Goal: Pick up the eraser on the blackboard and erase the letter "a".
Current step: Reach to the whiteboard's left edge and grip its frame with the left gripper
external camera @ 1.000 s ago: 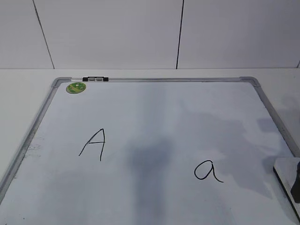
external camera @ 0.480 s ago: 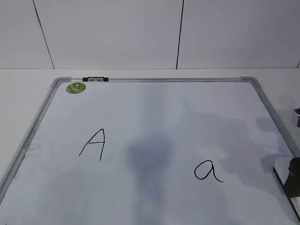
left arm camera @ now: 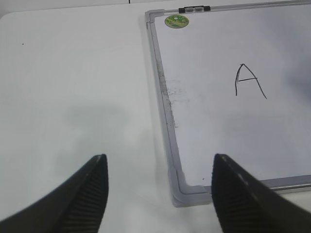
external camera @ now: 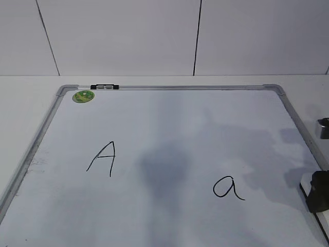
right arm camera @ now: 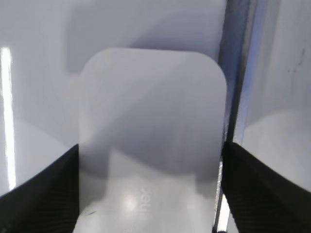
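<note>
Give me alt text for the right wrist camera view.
A white eraser with rounded corners fills the frame between the right gripper's two black fingers, which sit at its sides. It lies on the blackboard, close to the grey frame.

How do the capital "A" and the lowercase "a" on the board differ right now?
The capital "A" is tall and angular, made of straight strokes; the letter "a" is a round loop with a short tail. The "A" sits on the left half of the blackboard, the "a" on the right half, lower in the exterior view and nearer the eraser. Both are thin black marker and both unerased.
</note>
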Available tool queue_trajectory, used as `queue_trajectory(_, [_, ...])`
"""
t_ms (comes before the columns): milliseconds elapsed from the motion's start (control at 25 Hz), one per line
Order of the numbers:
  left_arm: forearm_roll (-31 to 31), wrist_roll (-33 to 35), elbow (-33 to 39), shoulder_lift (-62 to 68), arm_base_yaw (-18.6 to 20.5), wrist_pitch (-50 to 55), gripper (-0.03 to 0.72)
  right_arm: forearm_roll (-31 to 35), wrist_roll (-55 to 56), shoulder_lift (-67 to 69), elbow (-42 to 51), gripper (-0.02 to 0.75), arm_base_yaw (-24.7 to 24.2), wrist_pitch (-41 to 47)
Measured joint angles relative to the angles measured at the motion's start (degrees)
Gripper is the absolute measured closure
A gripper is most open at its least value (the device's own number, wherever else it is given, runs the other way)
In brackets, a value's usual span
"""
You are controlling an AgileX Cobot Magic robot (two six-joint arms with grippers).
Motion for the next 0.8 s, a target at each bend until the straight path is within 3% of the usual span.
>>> queue_trajectory(320, [0.0, 0.0, 0.0, 0.0, 0.0, 0.0, 0.191, 0.0, 0.0, 0.4, -0.1, 0.090, 0.0, -0.3])
queue_trajectory(520, [0.0, 0.0, 0.0, 0.0, 0.0, 0.0, 0.191, 0.5, 0.0, 0.4, -0.1, 0.160, 0.0, -0.1])
queue_trajectory(800, [0.0, 0.0, 0.0, 0.0, 0.0, 0.0, 0.191, 0.5, 0.0, 0.4, -0.1, 0.170, 0.0, -0.1])
